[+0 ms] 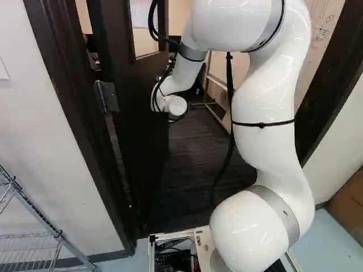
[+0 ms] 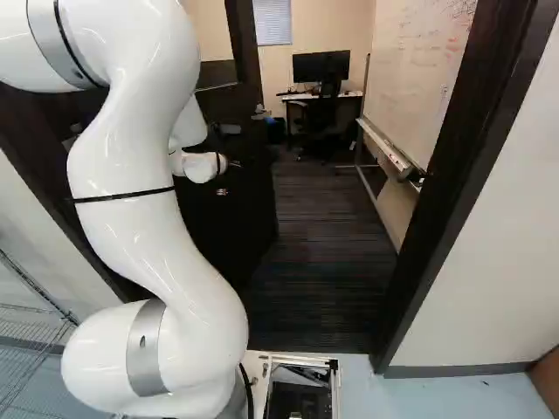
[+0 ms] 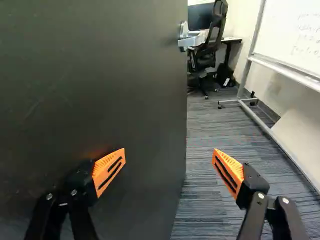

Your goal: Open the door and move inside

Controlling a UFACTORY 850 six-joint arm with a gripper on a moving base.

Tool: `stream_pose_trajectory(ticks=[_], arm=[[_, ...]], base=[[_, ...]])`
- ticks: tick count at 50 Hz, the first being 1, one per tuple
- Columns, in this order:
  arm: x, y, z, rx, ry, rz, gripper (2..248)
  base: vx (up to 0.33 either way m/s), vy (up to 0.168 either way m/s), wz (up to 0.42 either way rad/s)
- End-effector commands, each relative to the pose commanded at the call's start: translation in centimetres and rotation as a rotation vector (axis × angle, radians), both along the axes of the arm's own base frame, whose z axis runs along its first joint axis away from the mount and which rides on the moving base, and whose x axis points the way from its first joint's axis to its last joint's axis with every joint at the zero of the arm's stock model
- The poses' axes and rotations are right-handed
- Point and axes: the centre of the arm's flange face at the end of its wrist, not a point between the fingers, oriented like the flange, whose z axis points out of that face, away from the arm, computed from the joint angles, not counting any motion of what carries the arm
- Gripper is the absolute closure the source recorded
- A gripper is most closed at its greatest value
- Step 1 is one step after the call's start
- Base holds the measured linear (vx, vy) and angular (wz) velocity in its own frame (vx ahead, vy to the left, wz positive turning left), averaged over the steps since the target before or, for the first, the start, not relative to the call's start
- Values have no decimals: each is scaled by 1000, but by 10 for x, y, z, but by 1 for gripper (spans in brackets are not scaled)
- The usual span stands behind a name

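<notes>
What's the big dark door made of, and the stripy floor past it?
The door looks like painted wood, maybe metal: it's flat, dark and smooth, with a dull finish. The floor looks like flat carpet, because its thin lines seem woven and hardly shine.

Count, all three of my views pooled, each thing logged once. Doors: one (image 3: 100,75). Door handles: one (image 3: 185,42). Hinges that I can make out: one (image 1: 106,96). Glass panes in the door: one (image 1: 147,46). Door posts: two, a left post (image 1: 72,107) and a right post (image 2: 467,166). My own arm (image 1: 264,107): one; its fingers (image 3: 252,187): two; orange pads (image 3: 108,171): two, one per finger. In the room: one whiteboard (image 2: 428,52), one desk (image 2: 349,95), one monitor (image 2: 320,66), one office chair (image 3: 216,27), one window blind (image 2: 272,22). Near my base: one wire rack (image 1: 25,246), one cardboard box (image 1: 349,207).
</notes>
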Motion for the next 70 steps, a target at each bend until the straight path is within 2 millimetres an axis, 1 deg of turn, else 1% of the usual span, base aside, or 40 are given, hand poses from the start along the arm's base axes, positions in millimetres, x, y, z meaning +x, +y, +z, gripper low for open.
stream_pose_trajectory(ticks=[70], arm=[[38, 69, -7, -48, -56, 186, 3]], base=[[0, 0, 0]])
